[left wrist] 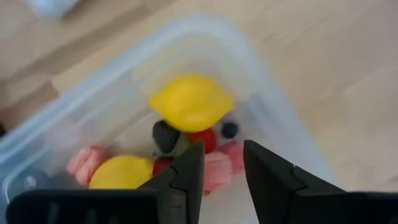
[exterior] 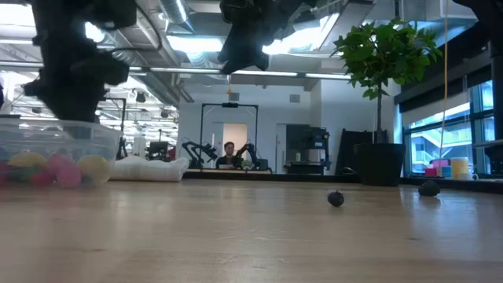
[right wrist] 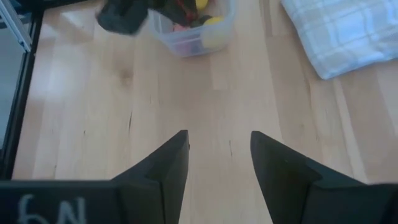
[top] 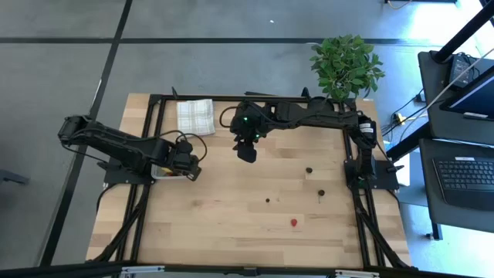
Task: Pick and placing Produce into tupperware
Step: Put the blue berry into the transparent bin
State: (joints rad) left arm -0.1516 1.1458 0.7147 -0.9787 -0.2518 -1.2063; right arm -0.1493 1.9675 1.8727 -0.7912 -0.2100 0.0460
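From above, the left gripper (top: pixel 185 164) is hanging over the container (top: pixel 163 171) at the worktop's (top: pixel 231 224) left edge, while the loose fruit (top: pixel 294 223) is lying well to the right, nearer the right gripper (top: pixel 247 151).

At table height, the container (exterior: pixel 55 157) is showing lemons and pink pieces inside.

In the left wrist view, the fingers (left wrist: pixel 186 174) are standing apart, empty, directly over the pink pieces.

In the right wrist view, the right gripper (right wrist: pixel 217 155) is standing released over bare wood.

A checked white cloth (top: pixel 195 116) and a potted plant (top: pixel 345 66) sit at the table's (top: pixel 231 208) far edge.
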